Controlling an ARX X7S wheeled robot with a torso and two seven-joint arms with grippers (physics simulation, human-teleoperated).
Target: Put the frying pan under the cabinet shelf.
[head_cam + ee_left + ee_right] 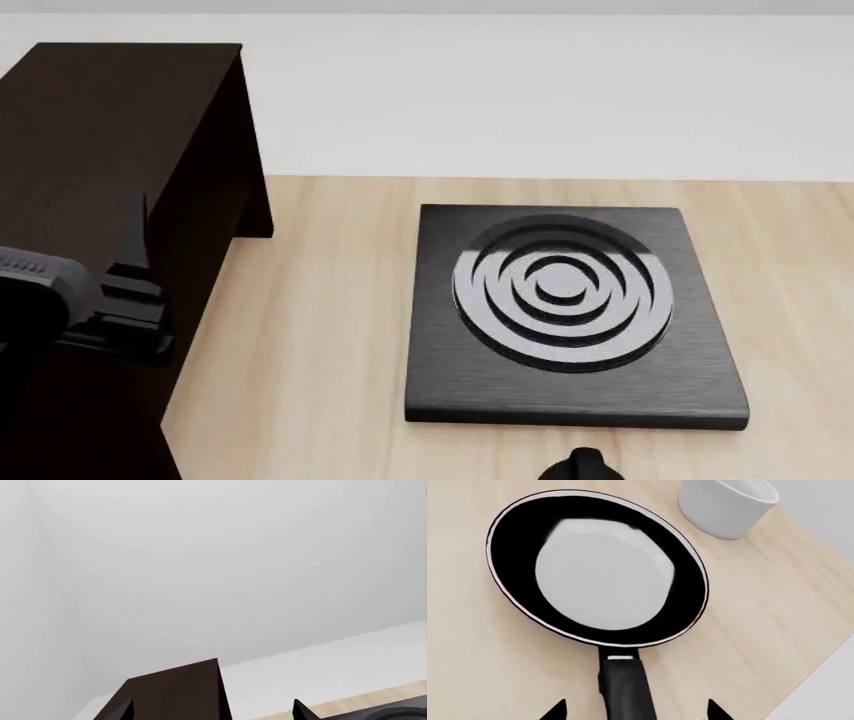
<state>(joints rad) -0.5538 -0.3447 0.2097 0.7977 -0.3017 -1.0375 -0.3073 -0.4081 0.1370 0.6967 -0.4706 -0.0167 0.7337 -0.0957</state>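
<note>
the frying pan lay flat on the light wooden tabletop, handle pointing toward the right gripper. that claw's two fingertips stood apart, one on each side of the handle, not clamped on it. a white pot stood near the pan's rim, not touching.

in the head view the dark brown cabinet shelf stood at the table's left, the square black burner plate beside it, apart. the left gripper was over the cabinet top, tips spread, holding nothing.
</note>
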